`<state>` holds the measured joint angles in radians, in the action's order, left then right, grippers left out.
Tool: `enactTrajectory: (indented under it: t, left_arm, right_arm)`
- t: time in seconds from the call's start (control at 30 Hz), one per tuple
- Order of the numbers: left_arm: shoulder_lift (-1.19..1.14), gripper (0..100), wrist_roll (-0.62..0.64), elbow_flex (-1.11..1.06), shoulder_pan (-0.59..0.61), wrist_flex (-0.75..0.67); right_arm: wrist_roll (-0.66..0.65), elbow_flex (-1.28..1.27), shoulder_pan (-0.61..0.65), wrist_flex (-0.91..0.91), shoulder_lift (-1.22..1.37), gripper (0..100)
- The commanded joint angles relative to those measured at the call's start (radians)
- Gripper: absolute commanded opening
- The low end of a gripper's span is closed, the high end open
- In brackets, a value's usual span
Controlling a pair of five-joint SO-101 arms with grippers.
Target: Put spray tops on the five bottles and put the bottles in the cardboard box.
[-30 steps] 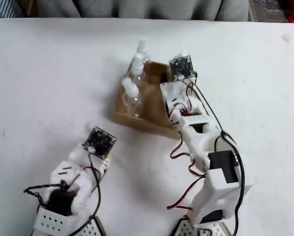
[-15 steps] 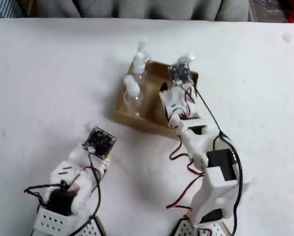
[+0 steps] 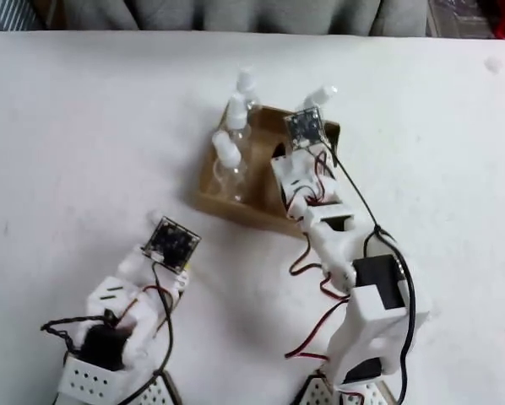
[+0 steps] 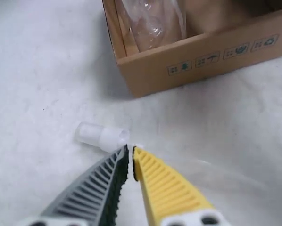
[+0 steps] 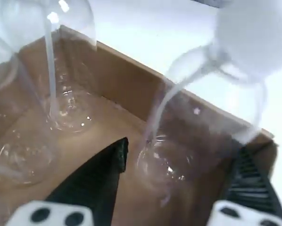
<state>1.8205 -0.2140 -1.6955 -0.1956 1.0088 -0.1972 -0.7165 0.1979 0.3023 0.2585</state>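
Observation:
The cardboard box [image 3: 207, 192] stands mid-table with three clear bottles [image 3: 229, 164] along its left side, each with a white spray top. A fourth capped bottle [image 5: 193, 141] leans in the box's far right corner, its top [image 3: 321, 94] sticking out past the rim. My right gripper [image 5: 181, 150] is inside the box, open, a black finger on each side of that bottle with small gaps. A loose spray top [image 4: 99, 134] lies on the table in front of the box. My left gripper [image 4: 130, 151] is shut, its tips right at that top's neck end.
The box [image 4: 188, 66] wall faces the left gripper a short way off. The right arm [image 3: 354, 270] stretches from the near edge to the box. White tabletop lies free to the left and right. Chairs stand beyond the far edge.
The right arm has drawn back a little toward the near edge, and the fourth bottle's top now shows beyond its wrist camera. The left arm has kept still.

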Motion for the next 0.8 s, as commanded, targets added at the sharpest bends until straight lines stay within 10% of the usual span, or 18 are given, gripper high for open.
enactTrajectory:
  t: [0.0,0.77]
  left_arm:
    - [0.005,2,-0.008,0.003,0.008,-0.003]
    - [0.005,2,-0.008,0.003,0.008,-0.003]
  right_arm:
    - [0.002,0.017,0.002,0.005,-0.019,28.2]
    - [0.052,-0.072,0.002,0.005,-0.194,28.3]
